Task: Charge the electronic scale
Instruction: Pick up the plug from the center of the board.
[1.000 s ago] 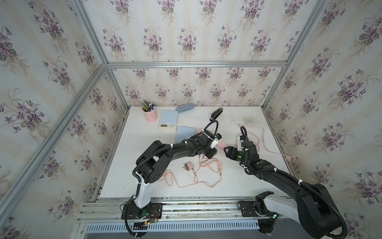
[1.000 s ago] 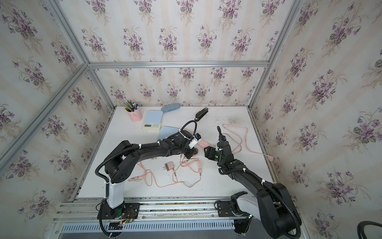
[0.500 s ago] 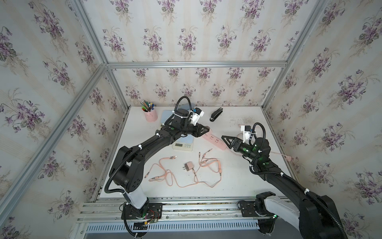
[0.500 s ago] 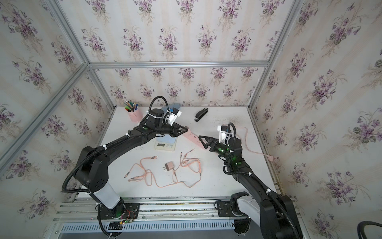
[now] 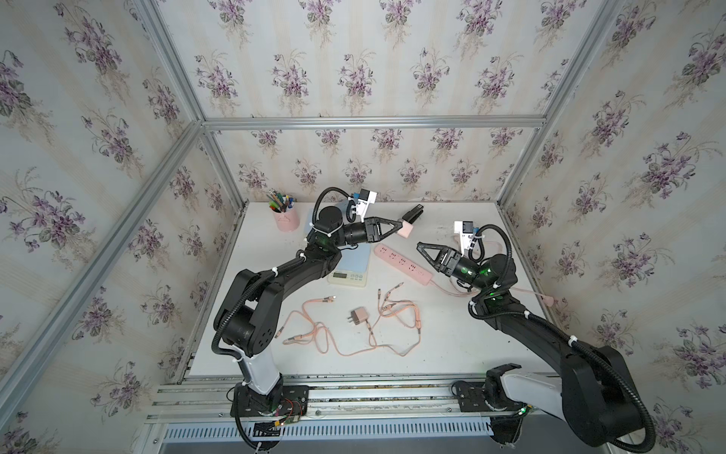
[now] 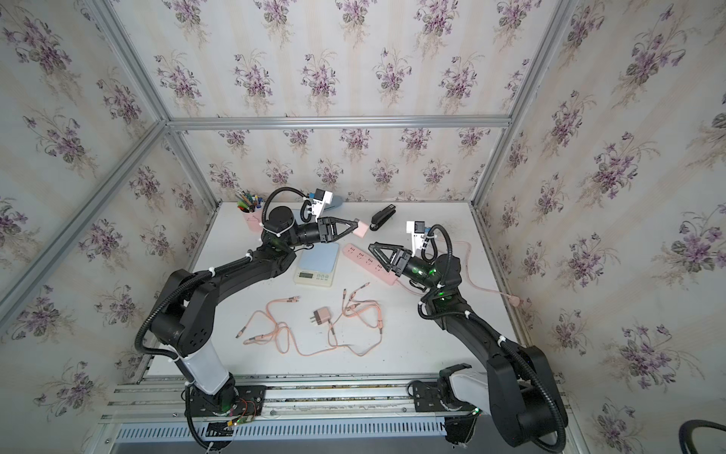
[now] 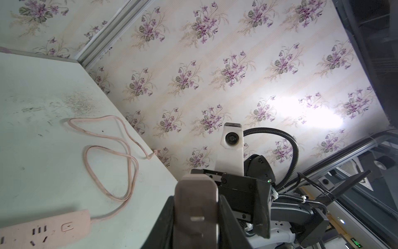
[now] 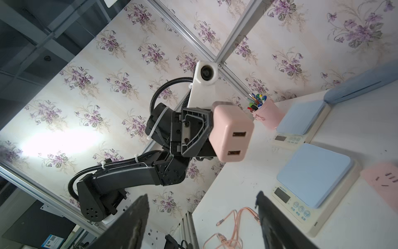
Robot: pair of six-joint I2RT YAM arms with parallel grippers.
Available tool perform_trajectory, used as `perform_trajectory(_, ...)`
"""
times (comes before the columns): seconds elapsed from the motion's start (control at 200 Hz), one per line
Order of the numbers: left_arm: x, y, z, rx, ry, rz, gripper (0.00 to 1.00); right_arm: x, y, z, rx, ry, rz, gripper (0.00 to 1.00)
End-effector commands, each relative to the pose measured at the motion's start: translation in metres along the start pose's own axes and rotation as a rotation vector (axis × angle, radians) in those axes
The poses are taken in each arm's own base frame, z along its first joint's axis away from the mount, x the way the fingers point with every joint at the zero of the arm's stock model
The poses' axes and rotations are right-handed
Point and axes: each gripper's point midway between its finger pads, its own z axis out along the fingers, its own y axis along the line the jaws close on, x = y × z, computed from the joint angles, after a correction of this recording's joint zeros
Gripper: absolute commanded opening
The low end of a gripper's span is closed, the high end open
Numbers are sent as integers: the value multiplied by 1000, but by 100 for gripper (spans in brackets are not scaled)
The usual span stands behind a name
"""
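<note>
Above the worktop [image 5: 451, 338], in both top views, the left tool [image 5: 401, 227] [image 6: 356, 226] is clamped on a pink charger block [image 5: 407, 231] [image 6: 362, 229], held clear of the surface near a black stapler [image 5: 412, 214]. The right tool [image 5: 421, 247] [image 6: 373, 247] is raised near the pink power strip [image 5: 400, 262] and points toward the left tool. The electronic scale [image 5: 348, 276] [image 6: 317, 264], blue-topped, lies flat on the worktop just beside the power strip, partly under the left arm. A second charger block [image 5: 358, 315] and loose pink cables [image 5: 320, 301] lie nearer the front edge, and a pink pen cup [image 5: 286, 220] stands at the rear. The left wrist view shows the charger block [image 7: 196, 207] gripped between both fingers, with the power strip [image 7: 43, 228] and its looped cord [image 7: 112, 155] on the worktop beyond. The right wrist view shows the right tool [image 8: 201, 194] with its fingers [image 8: 131, 224] well apart and nothing between them. The charger block [image 8: 231, 133] faces this camera with two ports showing. The electronic scale [image 8: 312, 181] sits beside the power strip [image 8: 383, 179], and another scale [image 8: 301, 120] lies farther back by the pen cup [image 8: 267, 112].
</note>
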Motion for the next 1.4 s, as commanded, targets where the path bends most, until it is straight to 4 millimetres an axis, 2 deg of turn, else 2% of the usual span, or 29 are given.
perform_trajectory(0.0, -3, -25, 1, 89, -3, 5, 9, -8, 18, 9, -73, -12, -14, 75)
perform_trajectory(0.245, 1, -27, 1, 94, 12, -7, 9, -13, 19, 20, -124, -18, 29, 58)
perform_trajectory(0.555, 5, -33, 0, 107, 30, -17, 8, -23, 11, 28, -100, -42, 37, 54)
perform_trajectory(0.639, 7, -33, 1, 109, 36, -22, 8, -25, 10, 30, -97, -38, 33, 49)
perform_trajectory(0.769, 8, -36, 2, 113, 39, -22, 8, -26, 9, 35, -105, -20, 31, 36)
perform_trajectory(0.869, 8, -39, 3, 118, 41, -17, 8, -25, 9, 37, -113, -3, 29, 21)
perform_trajectory(0.914, 8, -38, 2, 116, 41, -13, 10, -24, 9, 38, -116, 6, 22, 10)
perform_trajectory(0.949, 8, -38, 2, 113, 40, -8, 13, -24, 10, 39, -116, 16, 9, 0)
perform_trajectory(0.969, 8, -39, 1, 111, 38, 2, 18, -23, 11, 40, -115, 25, -3, 0)
perform_trajectory(1.029, 10, -38, -1, 94, 37, 42, 45, -21, 3, 43, -58, 73, -35, 0)
perform_trajectory(1.109, 11, -33, -8, 25, 51, 116, 76, -22, -25, 46, 150, 156, -122, 0)
perform_trajectory(1.119, 11, -31, -10, 10, 54, 118, 83, -23, -29, 46, 183, 168, -142, 0)
perform_trajectory(1.129, 11, -31, -11, -2, 54, 135, 94, -23, -32, 45, 210, 180, -156, 0)
perform_trajectory(1.139, 12, -28, -13, -19, 58, 136, 98, -24, -36, 45, 241, 194, -174, 0)
perform_trajectory(1.259, 9, 3, -41, -276, 73, 225, 100, -34, -75, 31, 534, 353, -329, 0)
perform_trajectory(1.399, 8, 35, -68, -557, 124, 414, 100, -35, -111, 20, 718, 523, -385, 0)
